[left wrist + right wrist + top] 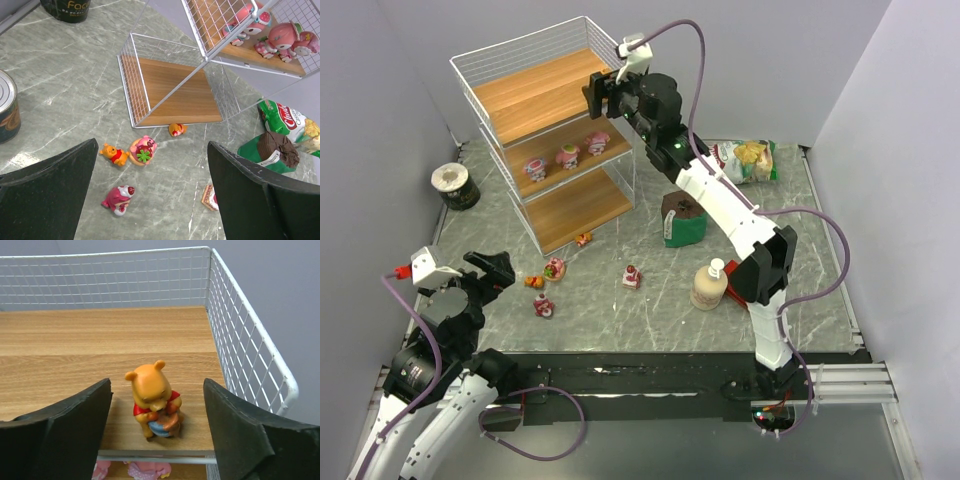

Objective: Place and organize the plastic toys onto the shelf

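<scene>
The white wire shelf (550,130) stands at the back left. My right gripper (603,93) is open at the front right corner of its top tier. A yellow bear with a honey pot (155,400) stands upright there between the fingers (156,425), untouched. Three pink toys (568,156) stand on the middle tier. On the table lie an orange toy (176,129), a pink strawberry toy (143,149), a small yellow bear (114,153), a pink-red toy (119,198) and a red-and-white cake slice (209,196). My left gripper (152,200) is open and empty above them.
A cream bottle (709,285) stands right of centre. A green box (682,220) and a snack bag (748,160) lie right of the shelf. A dark can (454,185) stands left of the shelf. Grey walls close in both sides.
</scene>
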Robot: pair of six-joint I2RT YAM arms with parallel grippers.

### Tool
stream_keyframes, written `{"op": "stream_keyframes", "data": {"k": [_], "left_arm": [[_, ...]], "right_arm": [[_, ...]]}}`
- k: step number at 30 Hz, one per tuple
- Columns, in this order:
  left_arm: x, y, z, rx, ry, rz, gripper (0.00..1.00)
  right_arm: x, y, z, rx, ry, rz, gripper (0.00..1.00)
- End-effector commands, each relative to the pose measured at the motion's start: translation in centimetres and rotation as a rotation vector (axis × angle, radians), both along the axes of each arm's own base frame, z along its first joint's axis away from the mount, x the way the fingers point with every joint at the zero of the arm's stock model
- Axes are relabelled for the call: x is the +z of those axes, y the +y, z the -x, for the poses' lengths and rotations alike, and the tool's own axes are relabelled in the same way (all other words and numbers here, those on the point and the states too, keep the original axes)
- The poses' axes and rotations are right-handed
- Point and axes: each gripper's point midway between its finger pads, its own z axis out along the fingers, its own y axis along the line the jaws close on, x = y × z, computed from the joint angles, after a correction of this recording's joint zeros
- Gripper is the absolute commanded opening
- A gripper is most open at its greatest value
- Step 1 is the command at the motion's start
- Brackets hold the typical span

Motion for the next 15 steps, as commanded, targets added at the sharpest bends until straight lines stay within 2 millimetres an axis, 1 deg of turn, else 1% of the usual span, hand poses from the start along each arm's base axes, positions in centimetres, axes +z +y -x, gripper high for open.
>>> {"op": "stream_keyframes", "data": {"k": [1,5,6,7,8,9,10,11,13,14,15], "left_arm": [[0.5,0.2,0.0,0.012,-0.021,0.008,0.96],[0.5,0.2,0.0,0.010,-0.023,0.009,0.96],[0.5,0.2,0.0,0.010,-0.023,0.009,0.96],[0.6,0.2,0.0,0.010,-0.024,0.010,0.96],[0.6,0.2,0.0,0.010,-0.024,0.010,0.96],[0.6,0.2,0.0,0.010,-0.025,0.011,0.97],[0.6,0.2,0.0,0.009,-0.025,0.011,0.96],[0.6,0.2,0.0,0.008,-0.025,0.010,0.96],[0.6,0.2,0.0,0.008,-0.025,0.010,0.97],[0.6,0.2,0.0,0.008,-0.026,0.010,0.96],[0.7,0.2,0.0,0.008,-0.028,0.011,0.96]], "right_arm": [[1.1,-1.1,1.7,-0.007,0.022,0.005,0.85],[2.3,-1.7,2.7,-0.007,0.014,-0.010,0.87],[2.1,-1.9,2.7,-0.010,0.020,-0.009,0.87],[2.3,-2.0,2.9,-0.007,0.018,-0.012,0.87],[3.2,-2.2,3.4,-0.003,0.006,-0.023,0.87],[2.9,-2.2,3.5,0.000,0.010,-0.019,0.87],[3.2,-2.2,3.8,0.005,0.003,-0.027,0.87],[3.9,-2.4,4.3,0.012,-0.010,-0.035,0.87],[3.8,-2.6,4.6,0.017,-0.008,-0.033,0.87],[4.8,-2.9,5.3,0.026,-0.028,-0.047,0.87],[4.4,-2.9,5.5,0.031,-0.023,-0.044,0.87]]}}
